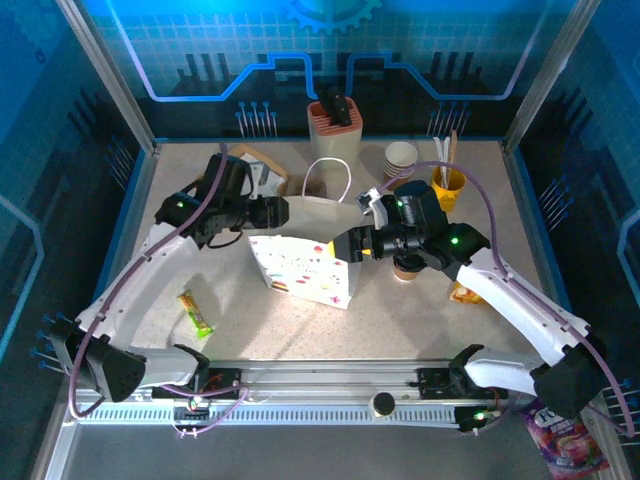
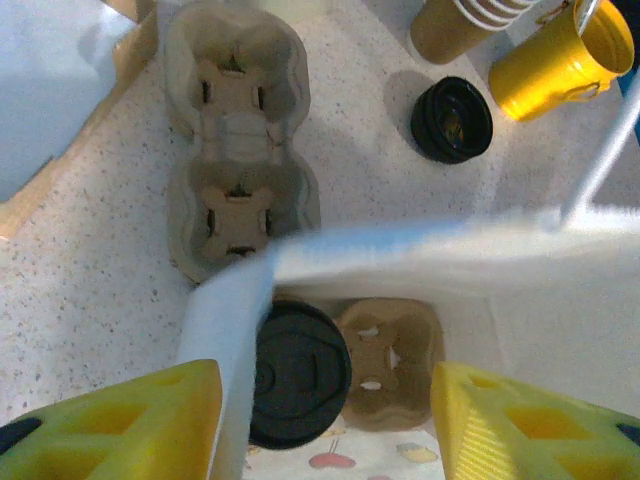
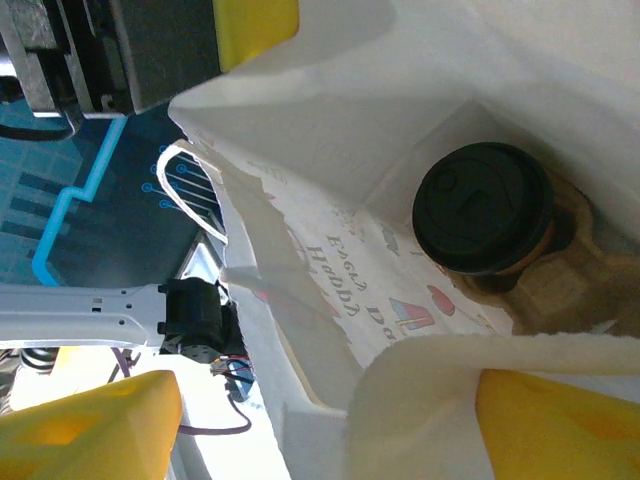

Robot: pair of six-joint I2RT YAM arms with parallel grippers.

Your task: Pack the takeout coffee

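**Paper bag** [image 1: 300,268]: white with a printed pattern. It stands upright on the desk [image 1: 230,330] between the two hands, with its mouth spread.

**Left hand** [image 2: 325,390]: the fingers stand wide apart astride one side wall of the bag. One finger is outside the wall and the other is over the mouth. Nothing is pinched.

**Right hand** [image 3: 330,400]: the fingers are likewise wide, straddling the opposite rim without gripping it.

**Lidded coffee cup** [image 2: 295,375]: tan with a black lid, inside the bag. It sits directly under the left hand and below and ahead of the right. It is seated in one well of a pulp carrier [image 2: 385,360]; the neighbouring well is empty.

**Second cup** [image 1: 405,268]: tan, on the desk just behind the right hand, under its wrist. Its lid is black.

**Ahead of the left hand, outside the bag:**
- an empty two-well carrier [image 2: 240,150]
- a loose black lid [image 2: 452,120]
- a stack of lidless cups [image 2: 455,25]
- a yellow cup [image 2: 560,60]

**Step in hand (judged):** both hands are propping the bag's mouth open, with one coffee already loaded.

**Next move (judged):** one hand must leave the rim, take the second cup upright, and lower it into the empty well. The other hand has to keep the soft wall from folding inward over the mouth.
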